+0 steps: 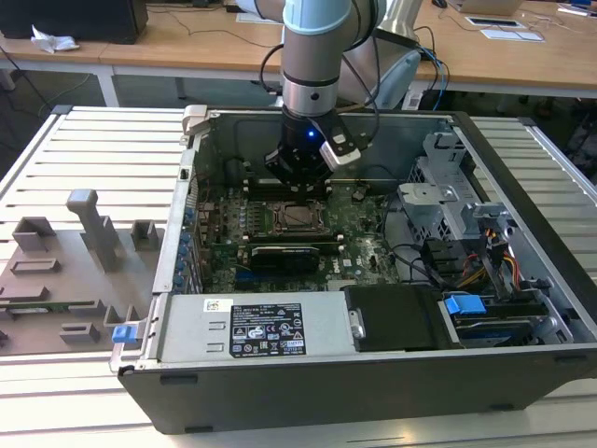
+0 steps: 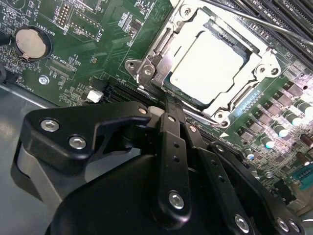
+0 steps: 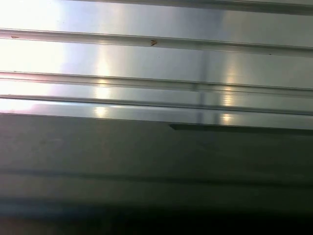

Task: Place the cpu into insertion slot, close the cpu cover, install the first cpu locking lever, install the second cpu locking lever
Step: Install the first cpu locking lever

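Closest in, second wrist view: black gripper [image 2: 168, 115] with fingers pinched together, closed on nothing I can make out, tips right at the near corner of the cpu cover [image 2: 161, 63]. Looks down flat, that silvery frame, window over the pale cpu [image 2: 208, 66] already sitting in the insertion slot [image 2: 222, 110]. So chip seated, cover apparently closed.

Just past the fingertips, along the near edge of the socket: thin metal locking lever [image 2: 183, 105], long axis running along that edge. Second rod [image 2: 254, 19] across the far side of the socket, not obviously latched, hard to say.

From the exterior view: gripper [image 1: 300, 179] hanging just behind the socket [image 1: 297, 217], inside the open case [image 1: 522, 168], green motherboard [image 1: 364, 243] underneath.
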{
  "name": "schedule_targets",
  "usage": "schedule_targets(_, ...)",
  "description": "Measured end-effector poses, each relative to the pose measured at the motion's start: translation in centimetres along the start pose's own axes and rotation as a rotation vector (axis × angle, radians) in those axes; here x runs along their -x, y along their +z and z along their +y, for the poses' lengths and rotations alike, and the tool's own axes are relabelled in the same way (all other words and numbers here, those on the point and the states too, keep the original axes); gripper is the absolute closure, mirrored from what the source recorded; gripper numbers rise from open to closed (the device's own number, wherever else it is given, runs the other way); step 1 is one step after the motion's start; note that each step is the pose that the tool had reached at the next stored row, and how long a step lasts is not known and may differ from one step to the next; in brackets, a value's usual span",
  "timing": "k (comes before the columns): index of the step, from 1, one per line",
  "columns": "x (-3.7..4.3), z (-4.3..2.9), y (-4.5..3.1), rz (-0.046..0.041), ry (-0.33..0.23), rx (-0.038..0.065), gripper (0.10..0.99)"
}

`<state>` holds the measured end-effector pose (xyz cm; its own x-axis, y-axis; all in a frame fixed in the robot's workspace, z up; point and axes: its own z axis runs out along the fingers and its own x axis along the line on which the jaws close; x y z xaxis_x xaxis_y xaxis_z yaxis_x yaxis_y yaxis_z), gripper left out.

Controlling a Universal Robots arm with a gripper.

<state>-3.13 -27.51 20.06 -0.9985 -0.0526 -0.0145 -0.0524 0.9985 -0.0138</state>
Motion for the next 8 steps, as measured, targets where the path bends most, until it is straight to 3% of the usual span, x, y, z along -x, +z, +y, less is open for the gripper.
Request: schedule_targets(8,0.02,-0.13,-0.51,-0.0005,0.0,0.001,0.98)
